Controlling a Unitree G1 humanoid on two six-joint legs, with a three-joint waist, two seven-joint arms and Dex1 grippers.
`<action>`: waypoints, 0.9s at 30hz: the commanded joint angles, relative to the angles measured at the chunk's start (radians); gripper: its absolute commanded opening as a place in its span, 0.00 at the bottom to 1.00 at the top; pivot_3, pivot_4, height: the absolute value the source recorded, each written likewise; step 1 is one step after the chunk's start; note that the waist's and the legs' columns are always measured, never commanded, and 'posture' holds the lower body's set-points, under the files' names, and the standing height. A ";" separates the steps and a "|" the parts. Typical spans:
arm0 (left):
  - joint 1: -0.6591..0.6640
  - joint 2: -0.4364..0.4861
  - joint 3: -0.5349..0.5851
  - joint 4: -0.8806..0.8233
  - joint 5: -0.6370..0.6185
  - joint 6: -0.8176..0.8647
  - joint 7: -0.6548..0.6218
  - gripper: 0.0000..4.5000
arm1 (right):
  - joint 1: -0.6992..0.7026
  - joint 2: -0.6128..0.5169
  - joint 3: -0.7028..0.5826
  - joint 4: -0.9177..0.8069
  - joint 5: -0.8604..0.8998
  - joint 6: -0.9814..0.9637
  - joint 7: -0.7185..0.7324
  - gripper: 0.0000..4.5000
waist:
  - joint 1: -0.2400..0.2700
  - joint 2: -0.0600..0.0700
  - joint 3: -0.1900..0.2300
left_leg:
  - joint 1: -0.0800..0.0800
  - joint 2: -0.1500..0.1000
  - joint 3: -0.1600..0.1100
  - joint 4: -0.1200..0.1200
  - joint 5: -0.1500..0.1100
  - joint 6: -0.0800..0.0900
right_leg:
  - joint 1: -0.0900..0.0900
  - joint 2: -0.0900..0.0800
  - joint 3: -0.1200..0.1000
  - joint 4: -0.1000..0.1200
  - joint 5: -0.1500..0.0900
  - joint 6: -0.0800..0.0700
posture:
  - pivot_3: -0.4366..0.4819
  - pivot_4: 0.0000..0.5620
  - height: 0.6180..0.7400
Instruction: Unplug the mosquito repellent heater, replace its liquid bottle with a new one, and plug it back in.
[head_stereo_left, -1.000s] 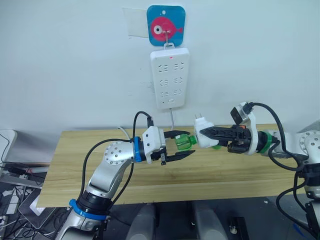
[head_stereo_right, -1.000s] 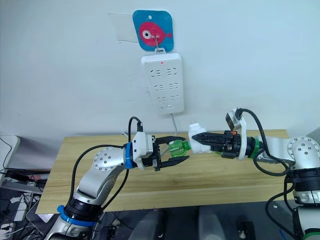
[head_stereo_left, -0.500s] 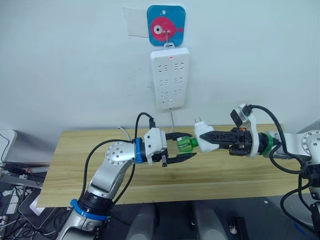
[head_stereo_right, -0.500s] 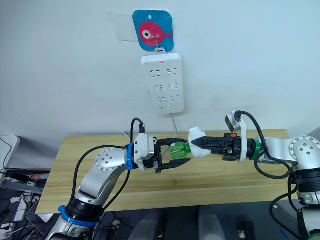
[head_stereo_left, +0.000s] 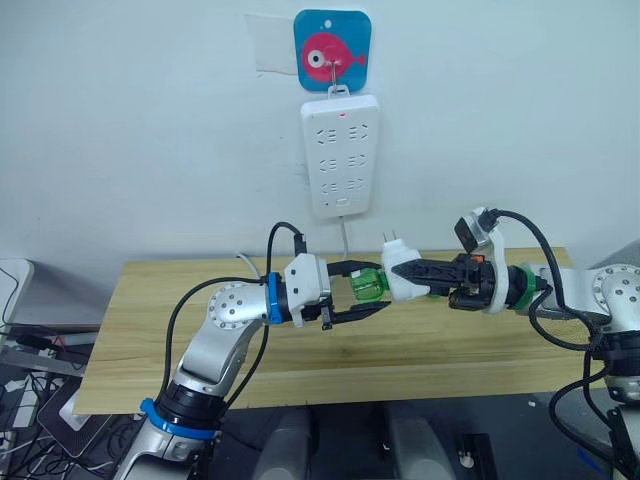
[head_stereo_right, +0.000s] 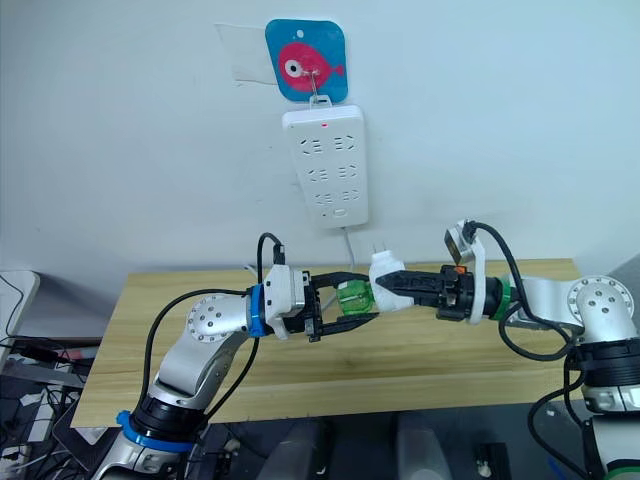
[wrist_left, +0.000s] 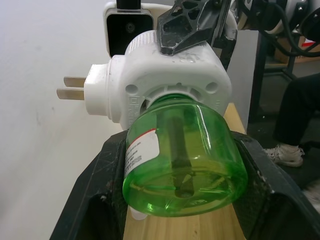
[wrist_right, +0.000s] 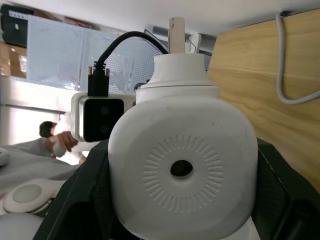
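**Between the two claws: heater and green bottle joined in the air**

Between the black fingers of the right gripper, clamped firmly, the mosquito repellent heater, held in the air above the wooden table and below the power strip on the wall. Opposite to it, the left gripper, fingers closed around the green liquid bottle, whose neck sits already inside the heater's underside. Both things touching, well apart from the sockets, unplugged.

Handling, as a judgement: light and stiff, the heater; hard plastic shell, smooth and a little slippery, so best taken across the two flat sides of the body, away from the prongs and from the neck opening. Bottle probably light too, thin-walled, with liquid and a wick inside; better gripped around the wide base, not squeezed hard. Threaded joint likely, so needing turning along one straight axis, without bending the neck.

Looks: small white rounded unit, round ribbed face with a grey centre hole, two flat metal prongs standing out from a raised round part. Bottle clear green, with a white label edged red and a dark wick down the middle.

Behind, a blue hook plate with a pink fish carrying the strip.
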 joint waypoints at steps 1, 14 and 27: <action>-0.027 -0.017 -0.028 -0.001 0.004 -0.001 0.004 0.51 | -0.002 0.007 0.053 -0.137 0.049 0.033 0.045 0.66 | 0.000 0.000 0.000 | -0.001 0.000 0.000 0.000 0.000 0.000 | 0.000 0.000 0.000 0.000 0.000 0.000 | 0.44 0.45 1.00; -0.021 -0.026 -0.015 -0.013 -0.004 0.014 0.022 0.51 | 0.004 0.012 0.085 -0.160 0.049 -0.012 0.019 0.99 | 0.000 0.000 0.000 | -0.006 0.000 0.001 0.002 0.000 0.000 | -0.008 0.000 0.001 0.002 0.000 0.000 | 0.44 0.46 1.00; -0.043 -0.025 0.020 -0.009 -0.049 0.054 0.033 0.51 | 0.059 -0.109 0.099 -0.184 0.049 0.060 0.162 0.99 | 0.000 0.000 0.000 | -0.007 0.000 0.001 0.004 0.000 0.000 | -0.008 0.000 0.001 0.003 0.000 0.000 | 0.44 0.45 1.00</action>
